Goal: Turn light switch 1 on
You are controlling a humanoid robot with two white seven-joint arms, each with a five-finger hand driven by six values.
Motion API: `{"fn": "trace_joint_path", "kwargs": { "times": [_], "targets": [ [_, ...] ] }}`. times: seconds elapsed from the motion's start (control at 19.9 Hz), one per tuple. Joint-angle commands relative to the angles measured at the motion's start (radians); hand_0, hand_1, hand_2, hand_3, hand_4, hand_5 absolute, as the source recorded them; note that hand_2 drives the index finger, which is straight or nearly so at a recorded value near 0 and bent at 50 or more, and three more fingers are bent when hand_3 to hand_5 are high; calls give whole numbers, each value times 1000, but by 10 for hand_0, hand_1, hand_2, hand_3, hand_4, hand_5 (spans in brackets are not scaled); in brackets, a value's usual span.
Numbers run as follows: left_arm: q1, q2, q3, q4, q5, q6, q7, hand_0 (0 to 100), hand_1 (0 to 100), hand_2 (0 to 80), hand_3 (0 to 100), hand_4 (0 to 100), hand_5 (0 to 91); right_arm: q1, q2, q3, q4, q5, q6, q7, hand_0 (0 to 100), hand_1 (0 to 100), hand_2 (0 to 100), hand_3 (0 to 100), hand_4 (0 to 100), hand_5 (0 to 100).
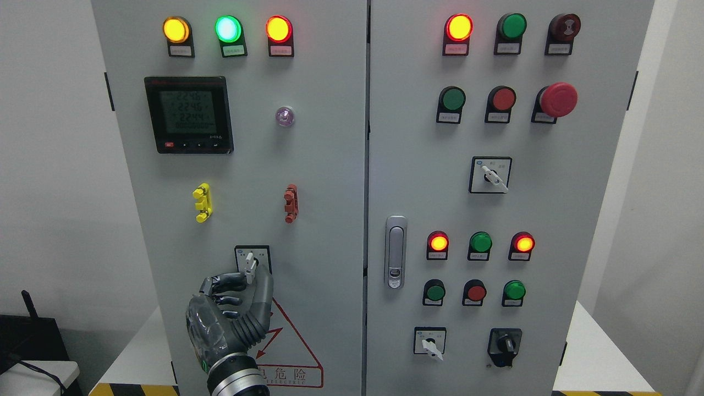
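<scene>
The left hand [234,308] reaches up from the bottom edge to the lower part of the cabinet's left door [242,165]. Its thumb and fingers [223,285] pinch the white lever of the switch [251,263], which sits in a small square plate just above a red warning triangle [291,352]. The lever stands nearly upright. Above it are a yellow clip [202,202] and a red clip [290,203], then a meter [188,114]. Three lamps [228,29] at the top glow yellow, green and red.
</scene>
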Motion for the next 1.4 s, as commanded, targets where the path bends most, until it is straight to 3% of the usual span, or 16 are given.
{"fn": "trace_joint_path", "kwargs": {
  "times": [0.0, 1.35],
  "targets": [
    [-14, 0, 4, 12, 16, 3, 4, 172, 584, 502, 633, 701, 661, 0, 0, 0, 1, -18, 0, -1, 120, 389, 0, 0, 0, 0],
    [-22, 0, 1, 8, 49, 26, 2, 229, 537, 549, 652, 726, 680, 0, 0, 0, -1, -18, 0, 1, 120, 389, 0, 0, 0, 0]
  ]
}}
